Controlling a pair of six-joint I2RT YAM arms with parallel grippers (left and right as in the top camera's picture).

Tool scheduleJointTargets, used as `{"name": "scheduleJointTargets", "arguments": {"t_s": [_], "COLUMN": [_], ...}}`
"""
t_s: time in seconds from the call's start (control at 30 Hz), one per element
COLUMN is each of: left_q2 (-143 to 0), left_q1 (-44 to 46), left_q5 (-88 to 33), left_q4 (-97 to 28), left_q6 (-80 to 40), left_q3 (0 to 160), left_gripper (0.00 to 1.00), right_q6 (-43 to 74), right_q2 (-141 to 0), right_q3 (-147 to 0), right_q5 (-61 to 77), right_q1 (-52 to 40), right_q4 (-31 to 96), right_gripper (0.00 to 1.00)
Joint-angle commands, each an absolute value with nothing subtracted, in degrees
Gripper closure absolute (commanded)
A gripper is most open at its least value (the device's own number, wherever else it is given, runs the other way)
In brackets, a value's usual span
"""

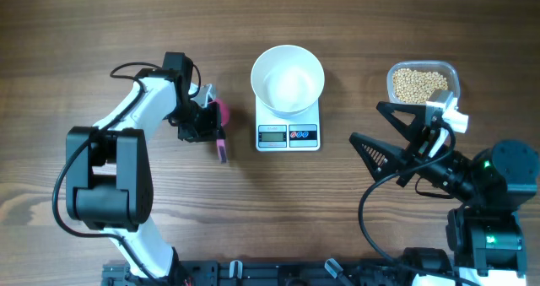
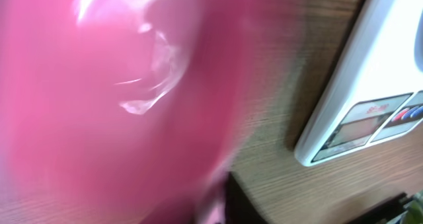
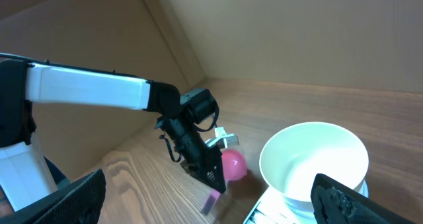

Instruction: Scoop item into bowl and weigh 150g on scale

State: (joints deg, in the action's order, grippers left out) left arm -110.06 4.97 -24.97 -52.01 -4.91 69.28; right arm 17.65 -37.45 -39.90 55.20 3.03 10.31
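Beans (image 1: 420, 83), small, round and tan, lie in a clear rounded plastic tub (image 1: 456, 77) at the upper right of the overhead view. A smooth white bowl (image 1: 288, 79) sits on the flat white scale (image 1: 288, 136); its grey display and red panel lettering are too blurred to read. The left gripper (image 1: 211, 130) is clamped on a glossy pink scoop (image 1: 222, 117) just left of the scale. The right gripper (image 1: 381, 127) has its fingers wide apart and holds nothing, above the wood-grain table (image 1: 337, 227).
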Motion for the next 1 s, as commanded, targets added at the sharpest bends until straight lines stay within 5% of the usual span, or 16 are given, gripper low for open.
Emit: {"name": "scheduleJointTargets", "arguments": {"t_s": [0.0, 0.3, 0.67, 0.97], "left_q2": [-110.87, -110.63, -99.04, -83.05], "left_q1": [4.99, 4.97, -0.86, -5.67], "left_q5": [-25.74, -31.07, -46.15, -59.18], "left_q4": [-52.01, -52.56, -54.02, -38.20], "left_q6": [-4.93, -7.31, -14.46, -36.40], "left_q3": [68.88, 68.90, 69.45, 69.45], "left_gripper": [0.96, 0.96, 0.96, 0.96], "right_q6": [16.51, 16.69, 10.09, 34.50], "right_q2": [-37.30, -37.30, -43.11, -46.94], "right_q3": [-41.04, -41.93, -58.46, -58.57], "right_q5": [54.83, 50.87, 38.17, 50.06], "right_q1": [2.85, 2.85, 2.85, 2.85], "right_q4": [10.33, 13.06, 46.17, 25.80], "right_gripper": [0.00, 0.00, 0.00, 0.00]}}
